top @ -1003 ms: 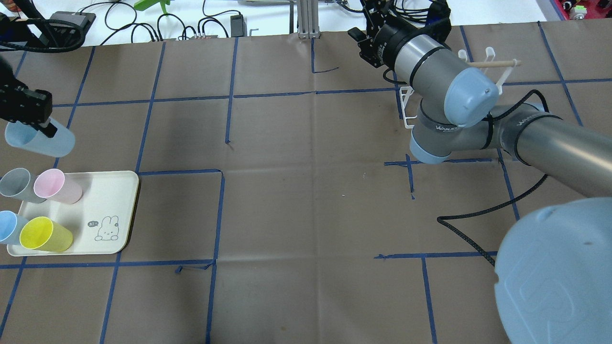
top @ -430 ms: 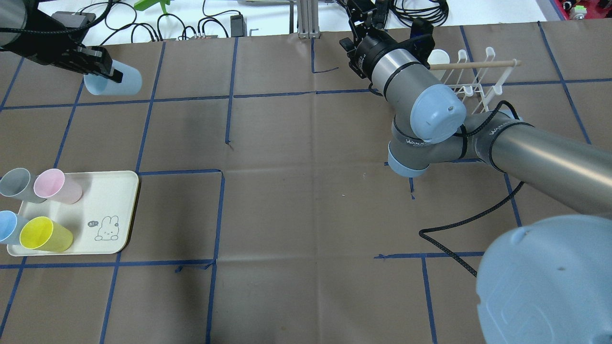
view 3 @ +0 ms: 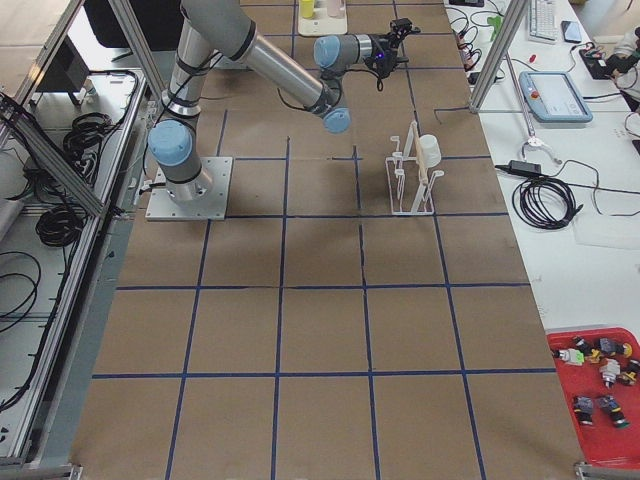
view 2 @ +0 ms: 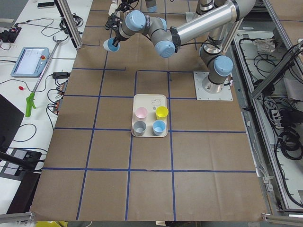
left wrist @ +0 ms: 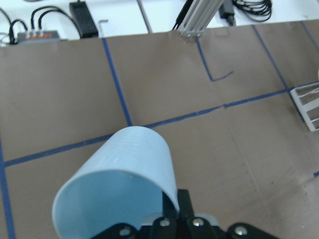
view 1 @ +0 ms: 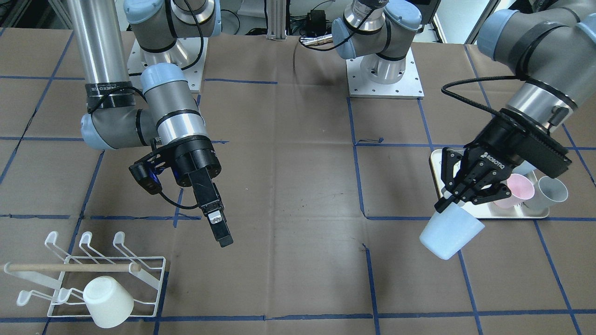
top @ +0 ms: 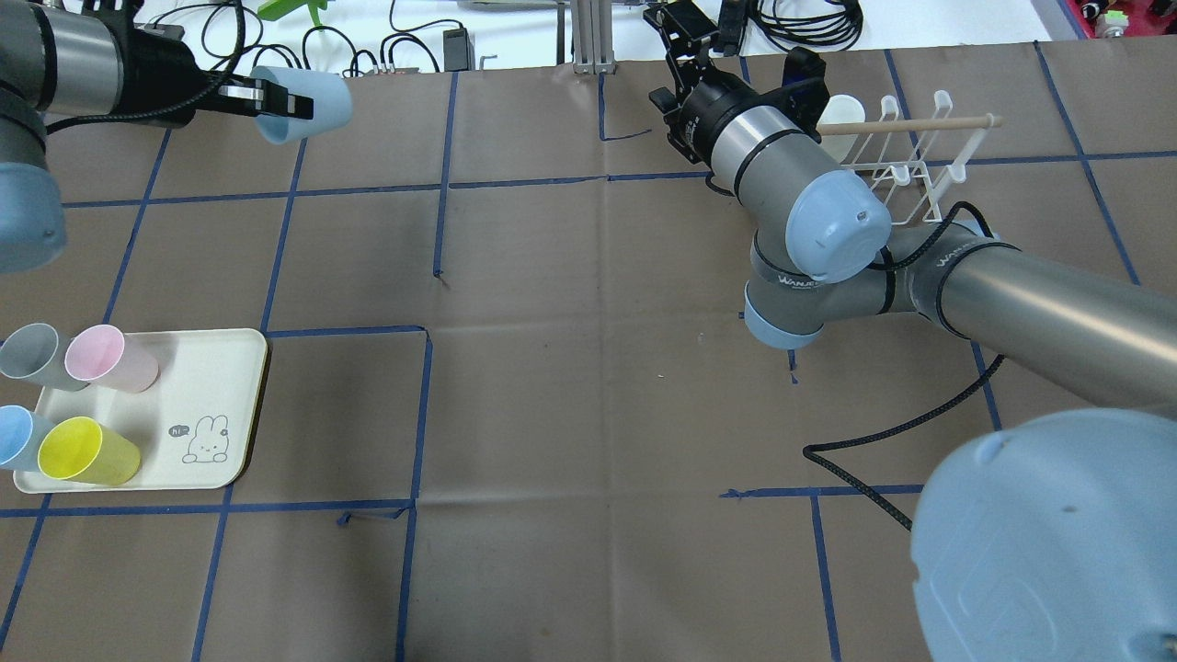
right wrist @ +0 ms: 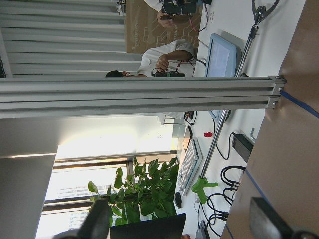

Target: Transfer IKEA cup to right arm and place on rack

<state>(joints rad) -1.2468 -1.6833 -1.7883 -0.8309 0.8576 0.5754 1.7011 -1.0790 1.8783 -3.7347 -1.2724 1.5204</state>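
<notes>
One rim pinch is all the left hand (view 1: 452,200) has on the pale-blue cup (view 1: 449,236) jutting out ahead of it, well apart from the wide-open right hand (view 1: 221,234), so a clumsy handover could knock it loose.

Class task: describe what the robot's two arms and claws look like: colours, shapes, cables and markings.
Both the left arm and right arm are silver-grey tubes with pale-blue rounded joint caps. A black cable runs along each. The left claw and right claw are black with two fingers; the left bears white ROBOTIQ lettering.
</notes>
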